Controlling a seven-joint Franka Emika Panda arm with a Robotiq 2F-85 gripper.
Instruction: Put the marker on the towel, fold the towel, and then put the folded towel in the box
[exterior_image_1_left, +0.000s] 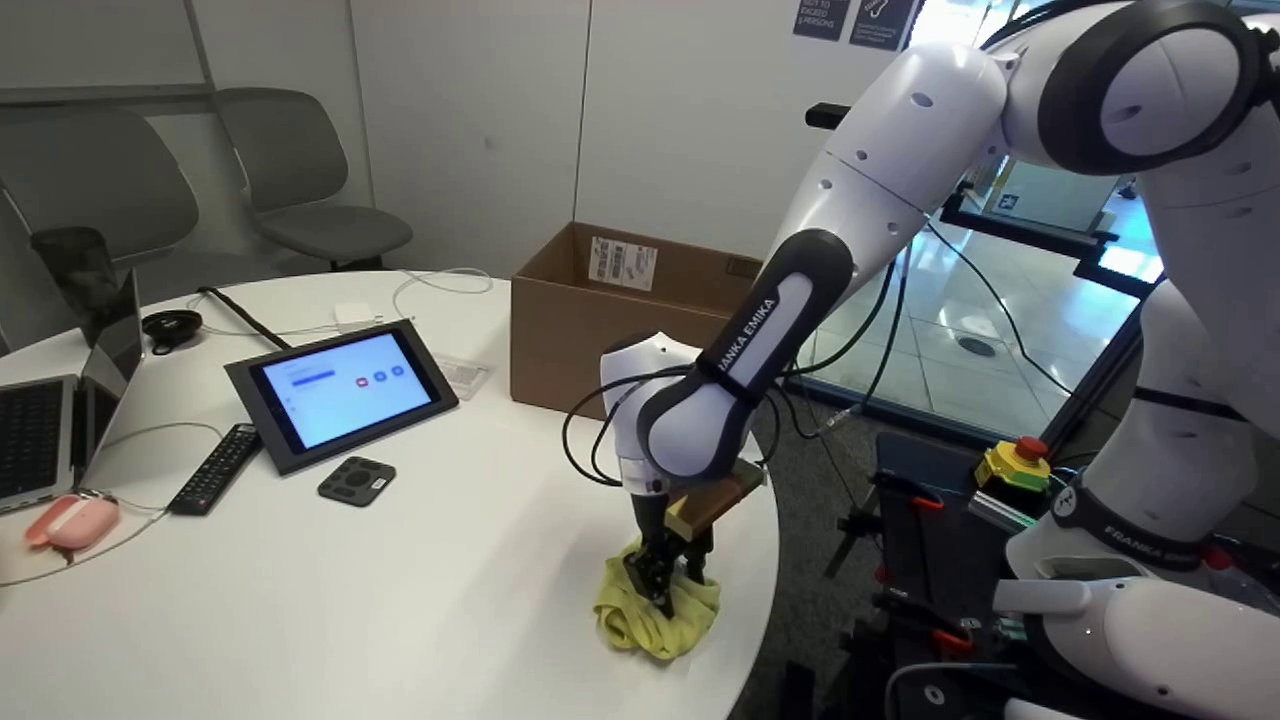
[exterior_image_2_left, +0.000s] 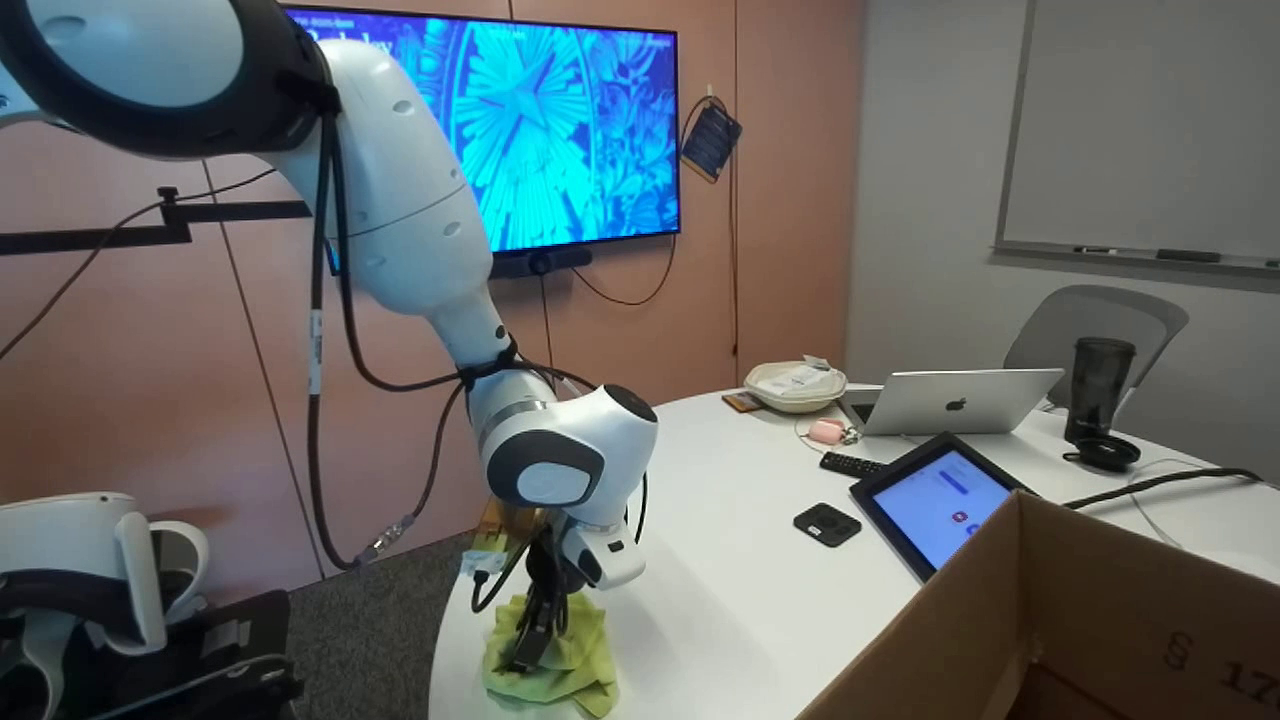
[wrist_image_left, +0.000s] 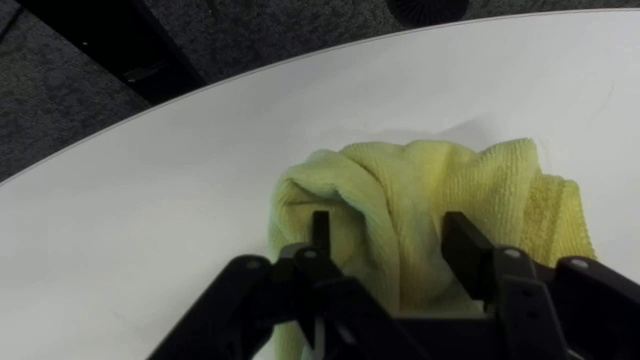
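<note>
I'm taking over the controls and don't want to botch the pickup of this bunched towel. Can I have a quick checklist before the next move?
1. Gripper jaws apart at the towel: ok, cloth shows between them in the wrist view.
2. Support: ok, the towel lies on the table, near its edge.
3. Tidy fold: not ok, the towel is bunched and creased.
4. Marker inside the towel: cannot tell, none shows there in any view.
5. Box open on top: ok, seen in both exterior views.

an exterior view's edge crops the box (exterior_image_2_left: 1110, 600); the tool (wrist_image_left: 385, 225) partly hides the towel (wrist_image_left: 410, 195).
</note>
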